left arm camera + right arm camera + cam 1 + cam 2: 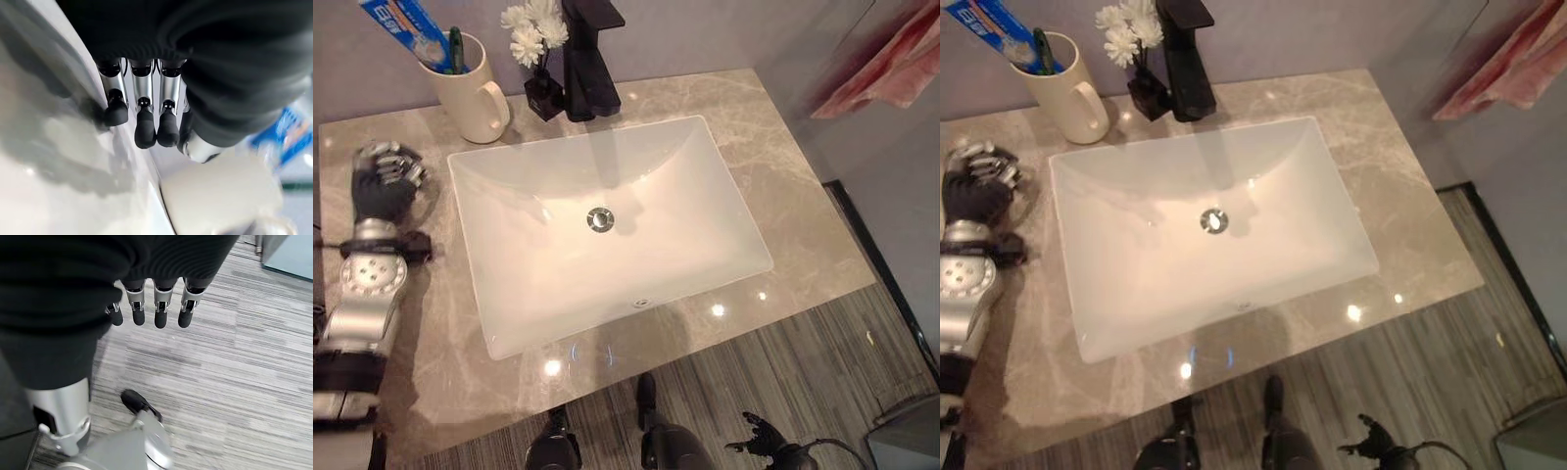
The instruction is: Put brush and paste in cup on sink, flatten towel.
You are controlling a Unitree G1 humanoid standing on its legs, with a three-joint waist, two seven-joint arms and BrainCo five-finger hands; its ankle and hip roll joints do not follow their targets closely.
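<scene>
Marble counter with a white sink sunk in it, pink towel hanging bunched at the far right, well apart from either hand and not yet flattened; best handled, by judgement, by bringing the right hand up from beside the floor, fingers fully spread and holding nothing, and smoothing the cloth downward with straight fingers. Left hand over the counter left of the sink, fingers relaxed, empty. Cream cup near the black tap and white flowers, already holding paste and green brush.
</scene>
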